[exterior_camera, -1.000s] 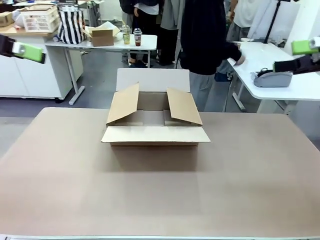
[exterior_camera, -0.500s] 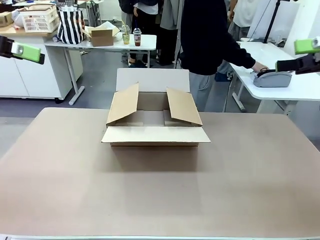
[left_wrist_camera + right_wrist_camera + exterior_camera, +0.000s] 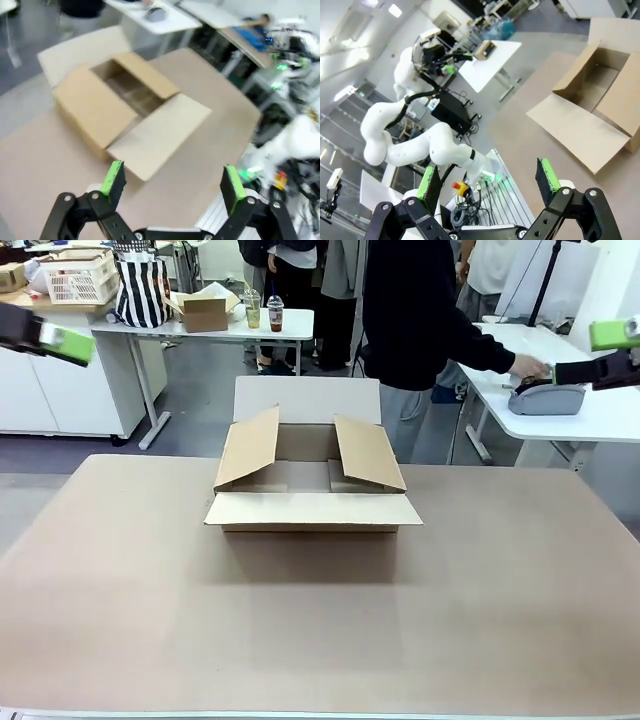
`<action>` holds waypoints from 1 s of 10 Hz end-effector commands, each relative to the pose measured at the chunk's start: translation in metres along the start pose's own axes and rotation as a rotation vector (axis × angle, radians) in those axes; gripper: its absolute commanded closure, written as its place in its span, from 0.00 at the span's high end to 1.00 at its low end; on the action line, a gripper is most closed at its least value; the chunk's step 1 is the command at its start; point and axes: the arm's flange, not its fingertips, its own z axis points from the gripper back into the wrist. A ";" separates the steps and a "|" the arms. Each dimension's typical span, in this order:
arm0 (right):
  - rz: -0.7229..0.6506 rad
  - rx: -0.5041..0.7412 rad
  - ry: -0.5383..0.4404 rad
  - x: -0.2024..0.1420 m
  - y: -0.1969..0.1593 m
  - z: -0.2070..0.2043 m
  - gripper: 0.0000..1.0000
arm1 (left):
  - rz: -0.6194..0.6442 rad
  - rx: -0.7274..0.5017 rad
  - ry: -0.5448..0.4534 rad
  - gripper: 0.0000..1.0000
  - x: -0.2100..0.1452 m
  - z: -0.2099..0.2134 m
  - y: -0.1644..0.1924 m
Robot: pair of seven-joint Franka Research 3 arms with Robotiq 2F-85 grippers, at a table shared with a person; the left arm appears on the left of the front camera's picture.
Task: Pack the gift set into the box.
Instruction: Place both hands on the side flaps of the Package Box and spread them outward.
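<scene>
Brown board covered the work table [image 3: 320, 640] in the front view, and the box [image 3: 312, 510] was seen at its middle toward the far edge, the front and back flaps folded out, the side flaps leaning inward and the mouth facing up. The gift set [image 3: 545, 398] was not on that surface: it was seen on a white side table [image 3: 600, 425] beyond the far right corner, its long axis running roughly across the picture, with a person's hand [image 3: 530, 367] laid on its near end. The right gripper [image 3: 600, 352] was held high at the right edge, just beside the case as pictured, while the left gripper [image 3: 60, 343] hung well apart at the upper left; the right arm was therefore judged the nearer of the two, and the hand nearer than either. In the left wrist view, the left gripper [image 3: 172, 177] was shown with its jaws spread wide and nothing between them, the box [image 3: 125, 105] lying ahead and below. In the right wrist view, the right gripper [image 3: 489, 182] was likewise found released and empty, with the box [image 3: 600, 95] off to the upper right of its fingers.
</scene>
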 end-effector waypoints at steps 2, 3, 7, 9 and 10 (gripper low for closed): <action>0.029 0.019 -0.013 0.005 -0.001 -0.002 1.00 | 0.189 0.557 0.419 1.00 0.067 -0.079 -0.022; 0.029 0.019 -0.013 0.005 -0.001 -0.002 1.00 | 0.171 0.552 0.557 1.00 0.076 -0.108 -0.021; 0.029 0.019 -0.013 0.005 -0.001 -0.002 1.00 | 0.053 0.580 0.477 1.00 0.059 -0.156 -0.023; 0.029 0.019 -0.013 0.005 -0.001 -0.002 1.00 | 0.053 0.580 0.477 1.00 0.059 -0.156 -0.023; 0.029 0.019 -0.013 0.005 -0.001 -0.002 1.00 | 0.053 0.580 0.477 1.00 0.059 -0.156 -0.023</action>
